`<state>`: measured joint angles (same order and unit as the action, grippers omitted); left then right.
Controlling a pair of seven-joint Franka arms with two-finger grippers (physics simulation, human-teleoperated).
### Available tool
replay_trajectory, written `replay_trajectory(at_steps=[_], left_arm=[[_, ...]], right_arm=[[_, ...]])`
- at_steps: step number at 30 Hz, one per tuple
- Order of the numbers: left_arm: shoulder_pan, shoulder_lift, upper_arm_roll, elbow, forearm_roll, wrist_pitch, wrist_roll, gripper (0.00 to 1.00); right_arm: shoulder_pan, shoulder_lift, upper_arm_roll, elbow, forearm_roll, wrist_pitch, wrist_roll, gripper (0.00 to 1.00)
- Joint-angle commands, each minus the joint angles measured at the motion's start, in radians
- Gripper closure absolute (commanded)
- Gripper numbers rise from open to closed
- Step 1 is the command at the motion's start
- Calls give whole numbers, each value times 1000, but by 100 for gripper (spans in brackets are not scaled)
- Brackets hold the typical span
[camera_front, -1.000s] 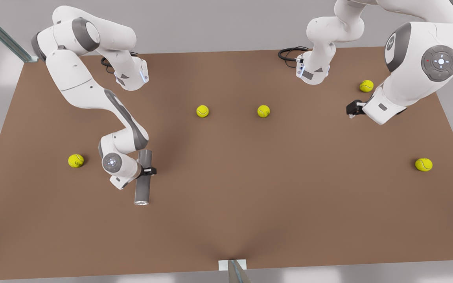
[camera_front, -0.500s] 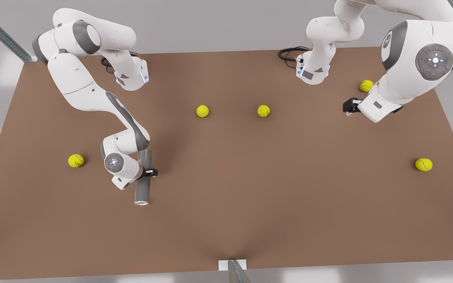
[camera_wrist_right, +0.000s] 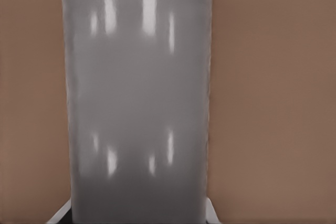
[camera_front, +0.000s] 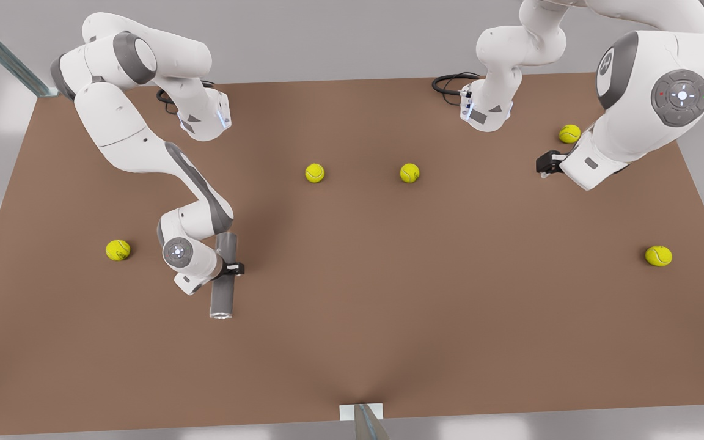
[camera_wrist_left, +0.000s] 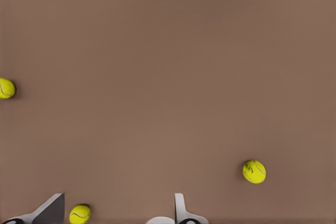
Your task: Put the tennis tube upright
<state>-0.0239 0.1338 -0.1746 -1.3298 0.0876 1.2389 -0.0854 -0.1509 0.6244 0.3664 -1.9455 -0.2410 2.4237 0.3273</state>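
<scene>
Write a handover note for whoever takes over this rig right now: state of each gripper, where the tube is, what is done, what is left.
Right gripper: shut on the dark grey cylindrical tennis tube, around its middle.
Left gripper: open, empty, waiting above the brown table at the front view's right, near a yellow-green tennis ball.
Tube: lying flat on the table, silvery rim toward the camera.
Done: grasp.
Left: lift, tilt and stand it upright.

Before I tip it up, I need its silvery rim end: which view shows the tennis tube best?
The front view: the whole tennis tube lies flat, rim nearest the camera, the right pincer across its middle. The right wrist view gives a close stretch of its grey wall.
</scene>
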Motion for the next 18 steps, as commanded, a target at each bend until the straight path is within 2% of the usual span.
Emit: replay_trajectory(at_steps=[1,18], left_arm=[[1,-2,0,1,0,-3,4,0],[1,0,6,1,1,-3,3,0]], right_arm=[[1,-2,0,0,0,-3,9,18],[2,0,0,0,0,-2,9,20]])
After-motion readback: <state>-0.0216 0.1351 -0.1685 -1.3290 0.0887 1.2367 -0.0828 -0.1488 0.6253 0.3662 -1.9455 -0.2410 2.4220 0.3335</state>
